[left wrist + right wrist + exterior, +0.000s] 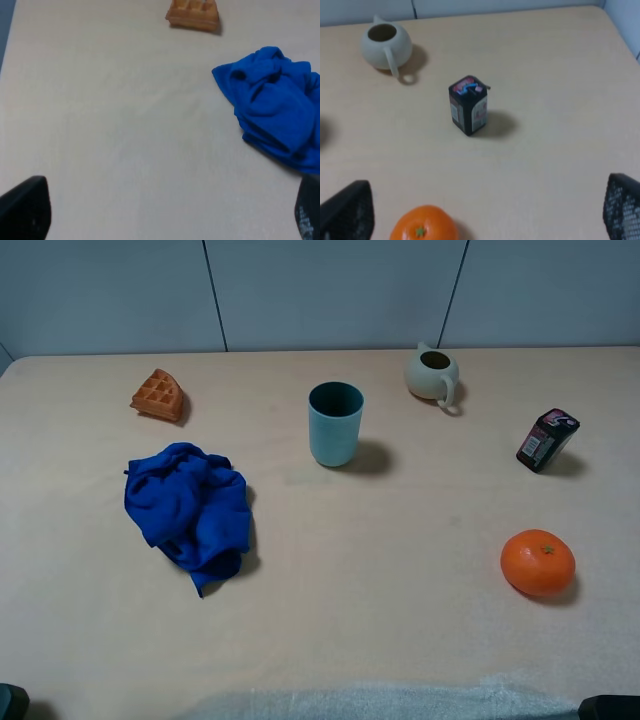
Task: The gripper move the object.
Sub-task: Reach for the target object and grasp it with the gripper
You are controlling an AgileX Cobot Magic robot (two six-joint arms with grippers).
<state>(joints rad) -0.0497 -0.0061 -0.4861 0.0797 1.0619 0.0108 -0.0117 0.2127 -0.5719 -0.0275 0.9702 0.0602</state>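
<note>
The small black carton [547,439] with pink and white label marks stands upright at the right side of the table, also in the right wrist view [468,105]. My right gripper [485,212] is open and empty, its fingertips [347,212] wide apart, well short of the carton. My left gripper [165,212] is open and empty over bare table, its fingertips [25,210] at the frame's lower corners. In the high view only the arm bases show at the bottom corners [610,707].
A teal cup [335,423] stands mid-table. A cream teapot [434,373] sits behind the carton. An orange fruit [538,562] lies in front of the carton. A crumpled blue cloth [190,502] and a waffle wedge [158,395] lie on the left.
</note>
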